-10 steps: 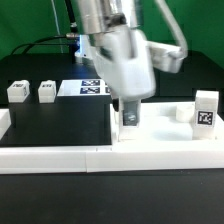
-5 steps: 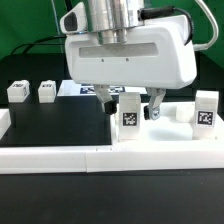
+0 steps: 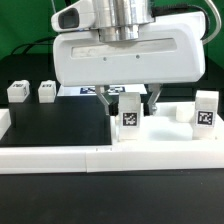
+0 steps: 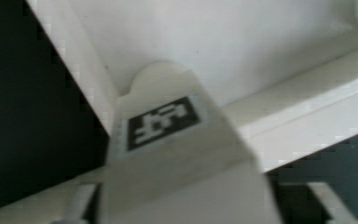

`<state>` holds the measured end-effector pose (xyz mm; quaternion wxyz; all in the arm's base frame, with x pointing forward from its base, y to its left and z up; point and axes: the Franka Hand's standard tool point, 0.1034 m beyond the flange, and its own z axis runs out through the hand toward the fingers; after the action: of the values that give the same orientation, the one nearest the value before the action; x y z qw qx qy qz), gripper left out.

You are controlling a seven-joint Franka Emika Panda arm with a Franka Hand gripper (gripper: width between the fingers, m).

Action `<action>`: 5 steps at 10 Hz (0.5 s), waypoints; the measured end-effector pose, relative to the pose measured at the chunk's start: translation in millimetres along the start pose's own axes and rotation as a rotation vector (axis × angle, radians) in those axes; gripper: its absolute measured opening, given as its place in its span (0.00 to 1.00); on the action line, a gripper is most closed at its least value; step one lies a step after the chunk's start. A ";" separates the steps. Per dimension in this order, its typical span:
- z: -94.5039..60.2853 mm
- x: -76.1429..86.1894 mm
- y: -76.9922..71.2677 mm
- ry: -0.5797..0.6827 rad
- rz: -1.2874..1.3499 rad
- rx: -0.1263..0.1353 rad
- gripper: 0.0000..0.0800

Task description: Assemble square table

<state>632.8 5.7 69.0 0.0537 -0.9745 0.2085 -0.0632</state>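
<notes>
Tool (image 3: 132, 106): wide, pointing down over slab's end at the exterior view's left; fingers (image 3: 152, 100) stand either side of leg 1 w/ a thin gap each side, nothing clamped.
Leg 1 (image 3: 130, 113): upright on slab at that same end, tag facing exterior cam; in wrist view (image 4: 176, 165) it fills the middle, tag on its face, a dark gap on both sides.
Slab (image 3: 168, 140): flat on bench, raised rim visible; wrist view (image 4: 229, 45) shows white surface and rim ridges behind leg 1.
Leg 2 (image 3: 206, 112): upright at slab's opposite end, at the exterior view's right, well apart from leg 1, tag facing cam.
Loose legs (image 3: 17, 90) (image 3: 46, 92): off slab, on bench, well apart from it toward the exterior view's left, close to each other.
Bench (image 3: 55, 122): black, bare beside slab.
Front bar (image 3: 60, 158): long, white, runs along slab's near edge and on past it.
Marker board (image 3: 88, 88): behind slab, partly hidden by tool body.
</notes>
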 end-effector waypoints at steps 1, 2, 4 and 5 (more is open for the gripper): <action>0.0 1.1 3.5 0.001 0.107 -0.004 0.38; 0.1 1.3 4.5 0.002 0.165 -0.005 0.38; 0.2 -0.1 8.1 -0.006 0.437 -0.017 0.38; -0.5 -4.2 10.5 -0.031 0.691 -0.045 0.38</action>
<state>624.7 -2.1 67.6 0.0538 -0.8481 0.5266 -0.0219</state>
